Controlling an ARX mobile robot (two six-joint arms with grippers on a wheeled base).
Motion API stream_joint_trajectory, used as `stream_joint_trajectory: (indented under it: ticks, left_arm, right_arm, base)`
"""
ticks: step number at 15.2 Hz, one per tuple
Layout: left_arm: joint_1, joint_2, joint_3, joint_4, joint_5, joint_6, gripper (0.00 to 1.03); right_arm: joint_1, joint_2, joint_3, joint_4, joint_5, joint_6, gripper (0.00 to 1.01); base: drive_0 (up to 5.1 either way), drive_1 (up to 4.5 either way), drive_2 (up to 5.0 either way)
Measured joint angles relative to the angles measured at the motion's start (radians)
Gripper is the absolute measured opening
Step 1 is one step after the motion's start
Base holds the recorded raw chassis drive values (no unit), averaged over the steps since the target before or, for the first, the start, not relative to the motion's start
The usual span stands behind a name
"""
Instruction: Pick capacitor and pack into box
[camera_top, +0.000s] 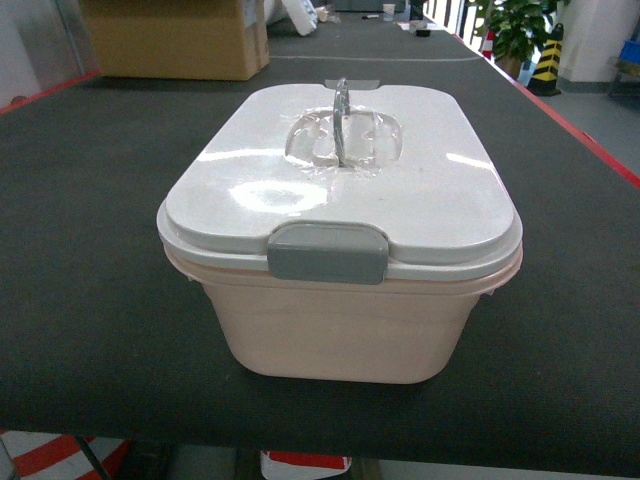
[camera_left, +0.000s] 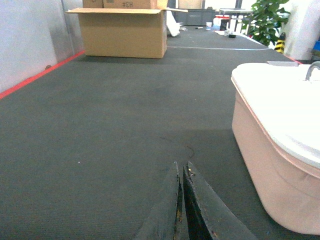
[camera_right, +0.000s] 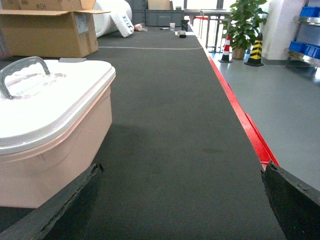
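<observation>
Head view: the box (camera_top: 340, 330) sits mid-frame on the dark mat (camera_top: 90, 300), pink tub below, white lid (camera_top: 250, 190) seated on top, neither arm in sight.
Latch: the grey latch (camera_top: 327, 252) is folded down over the near rim at centre, so the lid looks fastened; I'd judge it has to come off before anything can go inside.
Handle: the clear handle (camera_top: 341, 125) stands upright in its recess at the upper middle of the lid, the obvious place to lift from once the latch is freed.
Capacitor: I can't find one in any view; whether it is already inside the closed box or out of frame cannot be told.
Placement: the box is squared to the robot with the latch facing it, which I take as set up for both arms to reach it, one on each side.
Left gripper (camera_left: 181, 200): at the bottom centre of the left wrist view, fingers pressed together with only a hairline gap, holding nothing, low over bare mat with the box off to the right and apart from it.
Right gripper (camera_right: 180, 200): fingers spread wide to the bottom corners of the right wrist view, empty; the left finger (camera_right: 60, 205) is clear of the tub wall at lower left.
Background: a cardboard carton (camera_top: 175, 40) at upper left, well behind the box, and a potted plant (camera_top: 518, 30) at upper right.
</observation>
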Motion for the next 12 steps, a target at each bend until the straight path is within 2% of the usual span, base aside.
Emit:
stream_joint_trajectory:
  ticks: [5, 12]
  left_arm:
    - [0.0, -0.21, -0.001, -0.202, 0.001, 0.0, 0.02]
    - [0.0, -0.364, -0.001, -0.349, 0.001, 0.0, 0.02]
  right_arm:
    - [0.0, 0.0, 0.0, -0.001, 0.0, 0.0, 0.98]
    - [0.0, 0.0, 0.0, -0.001, 0.0, 0.0, 0.98]
  base:
    - [0.0, 0.0, 0.0]
    - [0.0, 0.0, 0.0]
